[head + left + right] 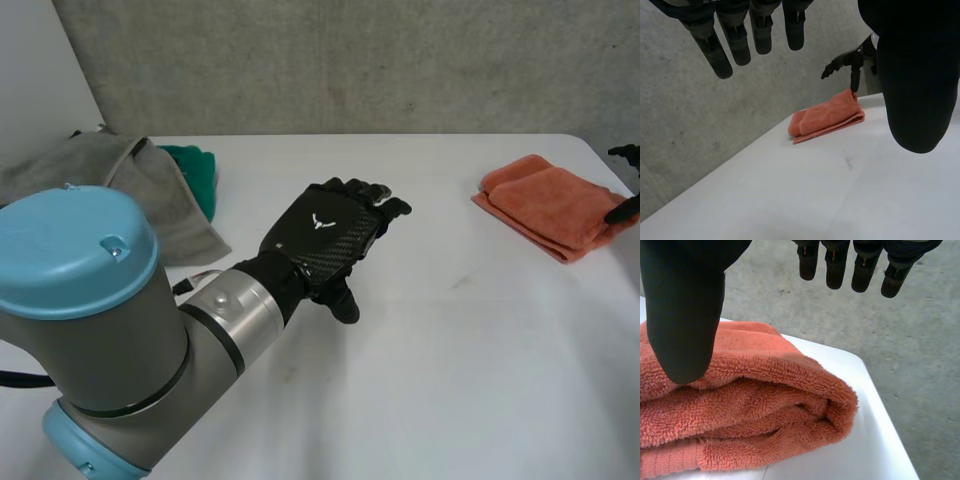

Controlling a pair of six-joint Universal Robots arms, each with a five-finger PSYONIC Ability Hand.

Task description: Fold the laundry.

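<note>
A folded orange towel (548,205) lies at the table's right edge. My right hand (622,210) hovers at its far right side. In the right wrist view the right hand (685,305) is open: its thumb hangs just above the towel (740,405) and its straight fingers (855,265) stand clear of it. My left hand (325,235) floats over the middle of the white table (450,350), fingers straight, holding nothing. From the left wrist, the left hand (920,75) looks toward the orange towel (827,119), with the right hand (850,62) above the towel's far end.
A crumpled grey towel (110,180) and a green cloth (195,170) lie at the back left of the table. Behind the table is a grey wall. The table's right edge (875,450) runs close beside the orange towel.
</note>
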